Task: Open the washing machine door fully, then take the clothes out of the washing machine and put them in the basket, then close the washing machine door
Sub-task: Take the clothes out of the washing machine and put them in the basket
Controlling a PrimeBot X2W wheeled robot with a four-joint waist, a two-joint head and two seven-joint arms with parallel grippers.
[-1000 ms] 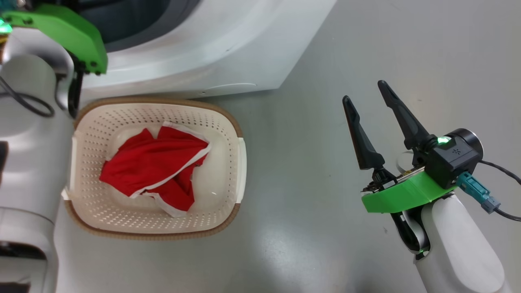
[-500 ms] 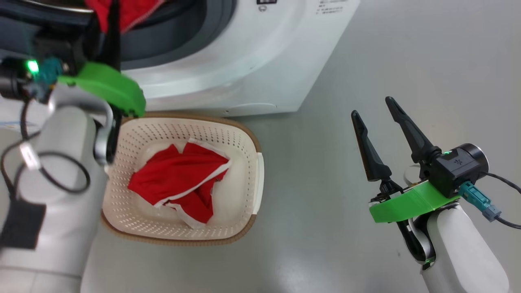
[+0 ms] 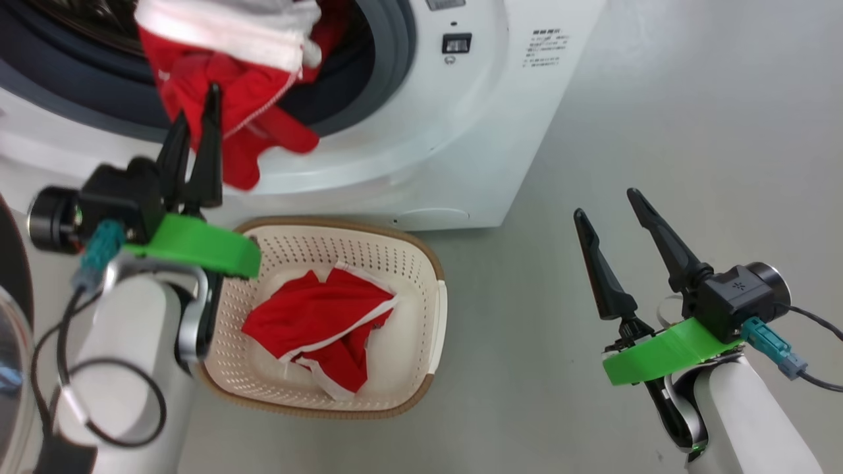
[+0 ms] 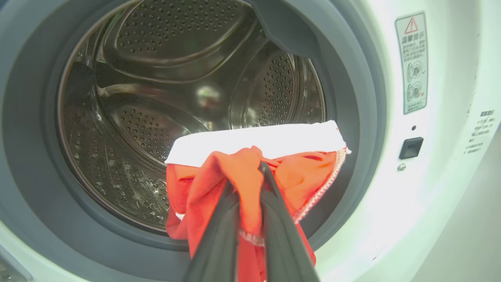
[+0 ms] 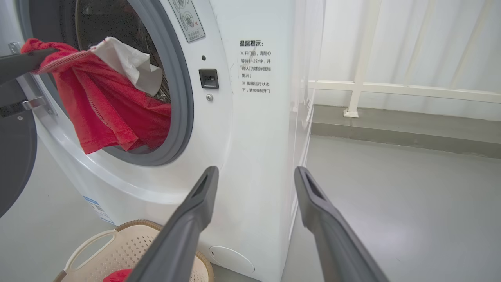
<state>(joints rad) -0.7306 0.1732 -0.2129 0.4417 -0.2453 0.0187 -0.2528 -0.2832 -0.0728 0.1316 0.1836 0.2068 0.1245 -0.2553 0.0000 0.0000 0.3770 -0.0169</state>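
Cloth filled the pinch of the left gripper (image 3: 196, 105): its two long, dark, tapering fingers were pressed together on a bunched red garment (image 3: 227, 105) with a broad white band and a thin stitched white edge. The soft folds hung out of the mouth of the washing machine (image 3: 428, 131), a glossy white box. They draped over the smooth grey rubber gasket (image 4: 352, 102), in front of the shiny steel drum (image 4: 156, 78) with its fields of small round holes. The washing machine door (image 5: 15, 156) stood swung open on the robot's left, a dark curved slab. Below the opening, on the smooth grey floor (image 3: 593, 99), sat the basket (image 3: 421, 283), a rounded cream plastic tub with perforated walls and a brown woven-look rim. A second red garment (image 3: 316, 322) with white trim lay crumpled inside it. The right gripper (image 3: 606, 204) hovered well apart over the floor, its matte fingers spread wide and empty.
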